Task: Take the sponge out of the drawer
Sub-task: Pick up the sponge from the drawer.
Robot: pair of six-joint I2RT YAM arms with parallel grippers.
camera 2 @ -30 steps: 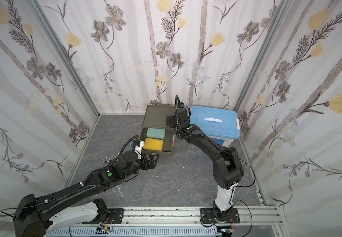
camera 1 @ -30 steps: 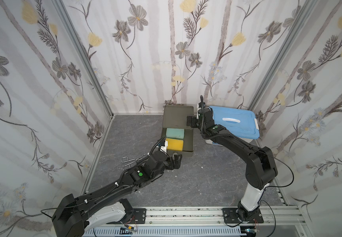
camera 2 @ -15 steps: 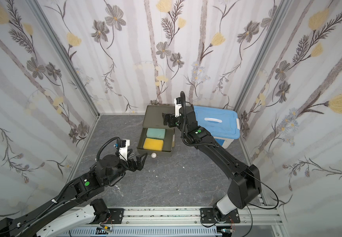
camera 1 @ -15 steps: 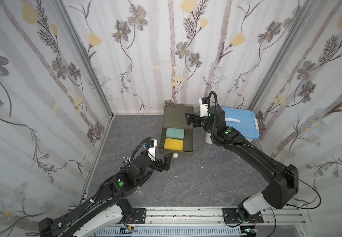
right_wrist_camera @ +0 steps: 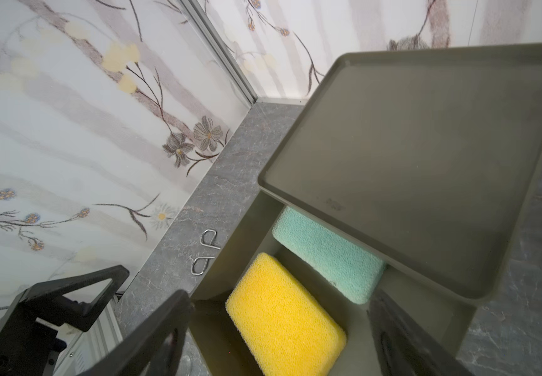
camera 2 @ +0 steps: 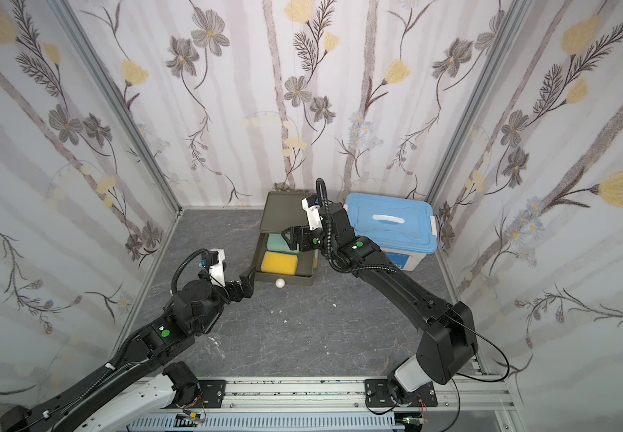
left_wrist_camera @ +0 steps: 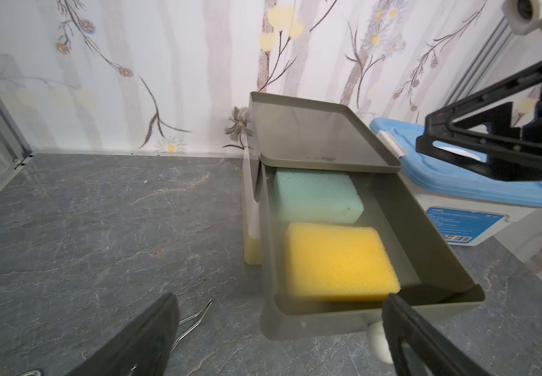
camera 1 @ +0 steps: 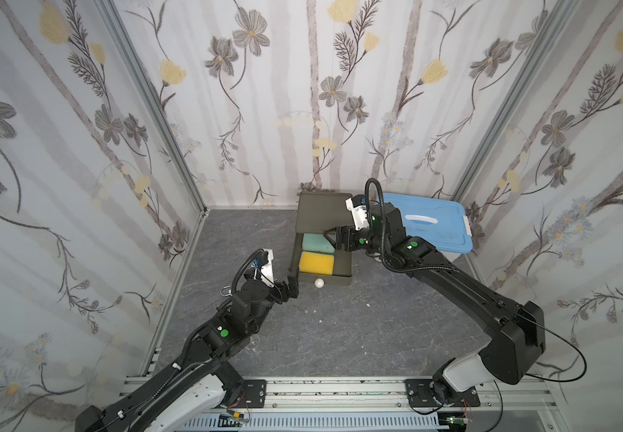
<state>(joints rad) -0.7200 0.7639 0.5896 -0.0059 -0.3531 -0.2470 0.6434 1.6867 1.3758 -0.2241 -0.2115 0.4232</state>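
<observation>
We're reaching: right gripper (camera 1: 334, 239) wide and empty above the open drawer (camera 1: 339, 280), left gripper (camera 1: 290, 284) wide at its seven o'clock. Next we lower onto the yellow sponge (right_wrist_camera: 282, 312) and close.

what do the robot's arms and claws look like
The left arm and right arm are black jointed links with a white segment near the base, a green dot each, and a looped black ribbed cable to a white wrist camera. The left claw and right claw are black with triangular cut-out fingers.
</observation>
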